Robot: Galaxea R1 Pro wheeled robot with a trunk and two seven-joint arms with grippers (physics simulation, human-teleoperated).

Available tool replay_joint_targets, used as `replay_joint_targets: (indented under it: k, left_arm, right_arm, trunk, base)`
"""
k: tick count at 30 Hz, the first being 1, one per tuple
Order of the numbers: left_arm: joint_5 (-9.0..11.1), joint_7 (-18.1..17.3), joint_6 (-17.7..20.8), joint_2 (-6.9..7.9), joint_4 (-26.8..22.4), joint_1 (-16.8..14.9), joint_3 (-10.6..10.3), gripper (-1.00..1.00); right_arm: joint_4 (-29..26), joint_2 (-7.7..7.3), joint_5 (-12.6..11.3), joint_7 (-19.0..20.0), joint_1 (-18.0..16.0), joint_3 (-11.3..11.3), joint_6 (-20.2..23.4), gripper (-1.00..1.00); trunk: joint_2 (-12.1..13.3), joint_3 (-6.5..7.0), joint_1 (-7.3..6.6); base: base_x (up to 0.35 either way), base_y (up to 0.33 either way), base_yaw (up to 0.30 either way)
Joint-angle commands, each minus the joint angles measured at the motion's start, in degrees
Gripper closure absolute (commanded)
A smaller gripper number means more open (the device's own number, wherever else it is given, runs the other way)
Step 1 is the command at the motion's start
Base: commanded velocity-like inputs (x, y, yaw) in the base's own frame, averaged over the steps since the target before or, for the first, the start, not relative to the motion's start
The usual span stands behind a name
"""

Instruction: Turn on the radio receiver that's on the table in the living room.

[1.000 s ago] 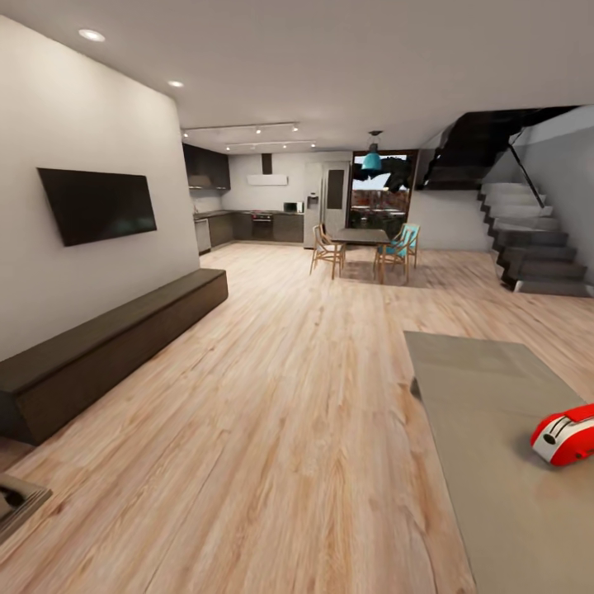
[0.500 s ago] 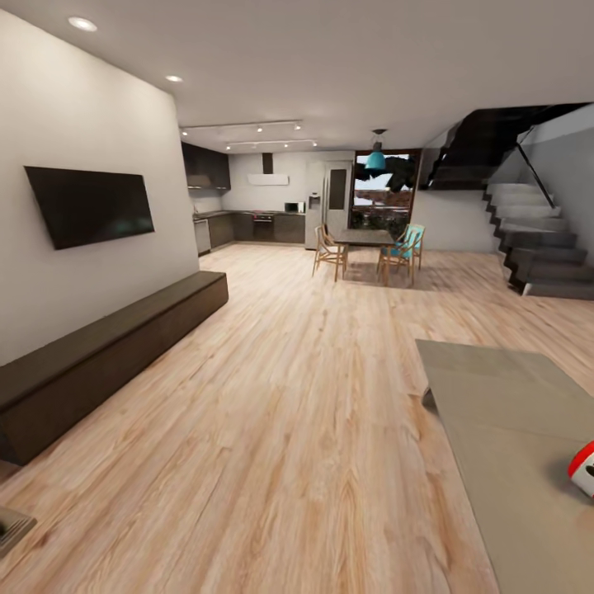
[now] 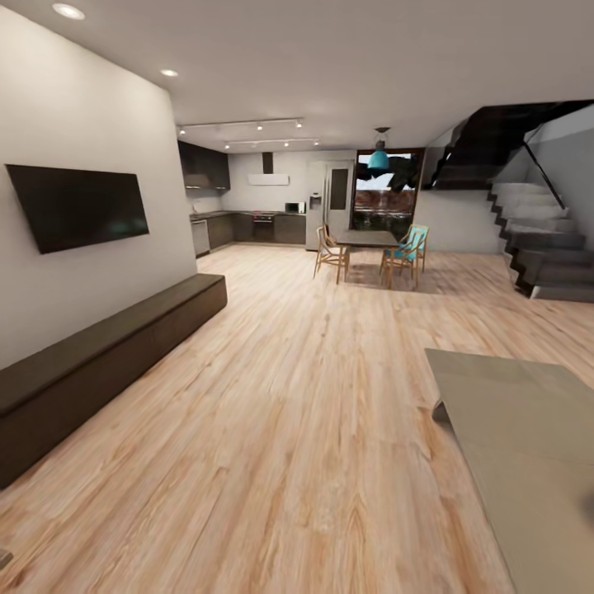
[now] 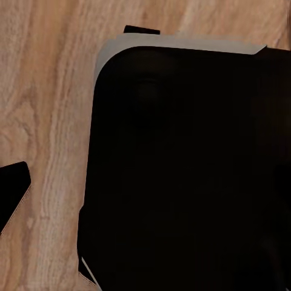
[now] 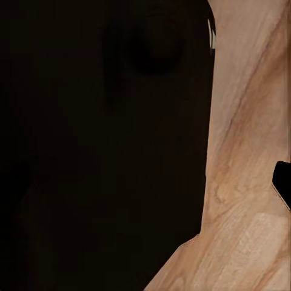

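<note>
Light wood plank floor [image 3: 289,429] runs toward a far kitchen [image 3: 247,219] and dining chairs [image 3: 404,256]; I see the table [image 3: 528,445], flat matte grey, at lower right; grippers' opening I cannot tell; wrist views show dark housing over floorboards

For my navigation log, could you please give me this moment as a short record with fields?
room: open living area, light wood plank floor
table: grey top at the head view's lower right
radio receiver: not on the visible part of the table
left wall: dark TV above a long dark bench
background: dining table with wooden chairs, kitchen, staircase
wrist views: dark robot body over the floor
</note>
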Motion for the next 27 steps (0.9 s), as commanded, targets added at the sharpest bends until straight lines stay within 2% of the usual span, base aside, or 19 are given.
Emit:
replay_joint_targets:
  k: [1, 7, 15, 27]
  left_arm:
    - [0.00, 0.00, 0.00, 0.00, 0.00, 0.00, 0.00, -1.00]
    - [0.00, 0.00, 0.00, 0.00, 0.00, 0.00, 0.00, -1.00]
    - [0.00, 0.00, 0.00, 0.00, -0.01, 0.00, 0.00, -1.00]
    - [0.00, 0.00, 0.00, 0.00, -0.01, 0.00, 0.00, -1.00]
  right_arm:
    - [0.00, 0.01, 0.04, 0.00, 0.00, 0.01, 0.00, -1.00]
    - [0.00, 0.01, 0.08, 0.00, 0.00, -0.06, -0.06, -1.00]
    - [0.00, 0.07, 0.26, 0.00, 0.00, 0.02, -0.58, -1.00]
    - [0.00, 0.08, 0.29, 0.00, 0.00, 0.20, -0.62, -1.00]
  trunk:
    - [0.00, 0.00, 0.00]
    - [0.00, 0.00, 0.00]
    - [0.00, 0.00, 0.00]
    - [0.00, 0.00, 0.00]
  base:
    - [0.326, 0.002, 0.000]
    - [0.326, 0.001, -0.025]
    - [0.327, 0.000, -0.221]
    - [0.327, 0.000, -0.007]
